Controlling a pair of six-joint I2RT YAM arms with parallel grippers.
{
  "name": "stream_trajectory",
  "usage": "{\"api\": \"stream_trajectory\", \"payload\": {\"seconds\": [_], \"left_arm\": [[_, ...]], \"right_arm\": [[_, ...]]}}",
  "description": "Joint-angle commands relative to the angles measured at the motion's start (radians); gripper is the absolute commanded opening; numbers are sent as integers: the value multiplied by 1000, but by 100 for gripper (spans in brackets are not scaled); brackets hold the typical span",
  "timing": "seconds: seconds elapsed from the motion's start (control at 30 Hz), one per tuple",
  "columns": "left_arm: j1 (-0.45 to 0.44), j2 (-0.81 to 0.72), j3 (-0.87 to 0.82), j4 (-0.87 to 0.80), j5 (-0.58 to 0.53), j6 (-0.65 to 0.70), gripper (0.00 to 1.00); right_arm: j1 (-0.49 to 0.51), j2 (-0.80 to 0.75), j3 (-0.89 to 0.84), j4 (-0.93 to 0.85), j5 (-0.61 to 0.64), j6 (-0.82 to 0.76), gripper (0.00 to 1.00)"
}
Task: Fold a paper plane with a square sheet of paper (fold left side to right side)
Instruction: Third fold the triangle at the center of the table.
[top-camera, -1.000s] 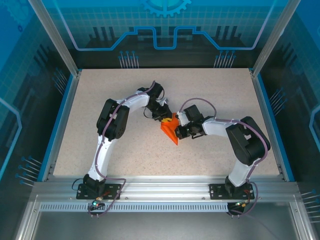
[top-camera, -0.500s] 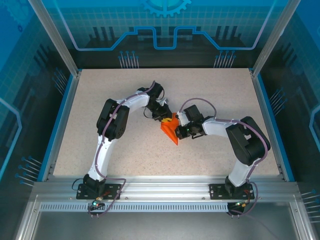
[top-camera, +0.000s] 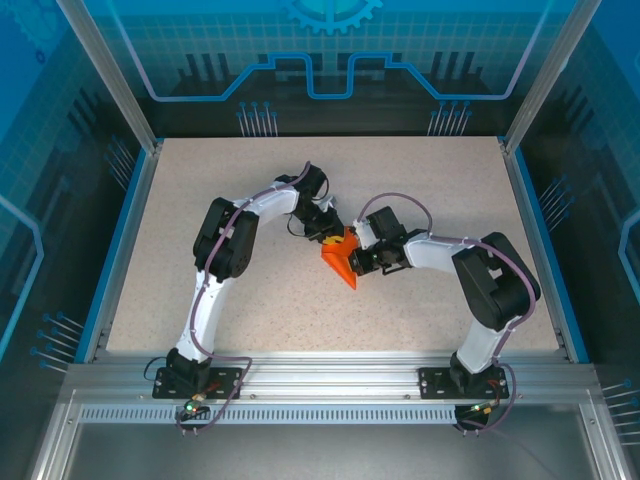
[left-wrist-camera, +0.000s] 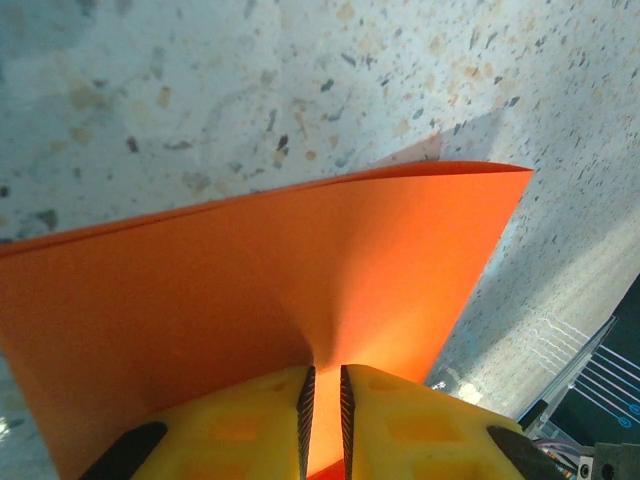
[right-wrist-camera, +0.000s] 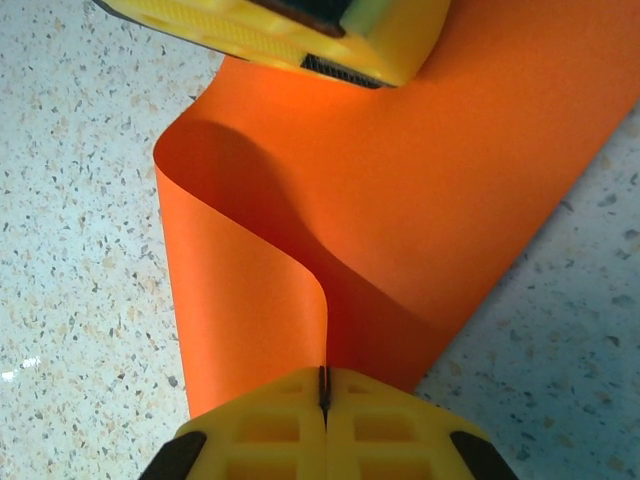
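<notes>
The square sheet of paper (top-camera: 340, 264) is bright orange and hangs bent between both grippers, just above the middle of the table. My left gripper (top-camera: 330, 237) holds its far edge. In the left wrist view the sheet (left-wrist-camera: 300, 270) puckers into the narrow gap of the gripper (left-wrist-camera: 323, 372). My right gripper (top-camera: 357, 262) is shut on the near right edge. In the right wrist view a curled flap of the sheet (right-wrist-camera: 450, 180) runs into the pressed-together jaws of the right gripper (right-wrist-camera: 323, 385). The left gripper's yellow fingers (right-wrist-camera: 300, 40) sit at the top.
The speckled table (top-camera: 220, 300) is bordered by blue rails on the left (top-camera: 115, 240) and right (top-camera: 540, 240). A glass wall (top-camera: 330, 60) stands at the back. The two arms' bases sit on the metal beam (top-camera: 330, 380) at the near edge.
The right gripper has crept slightly up and to the left with the sheet's edge. The left arm holds still.
</notes>
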Motion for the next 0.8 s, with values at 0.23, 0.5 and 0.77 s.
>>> {"api": "stream_trajectory", "payload": {"seconds": [0.23,0.5,0.77], "left_arm": [[-10,33,-14,-33,-35,8,21],[3,-31,54,-87,-50,55,32],[47,-235,-27,-49,-159,86,40]], "right_arm": [[-12,39,13,-46,21,-9,0],[-7,59,21,-88,45,-26,0],[-6,61,29,-117,48,-52,0]]}}
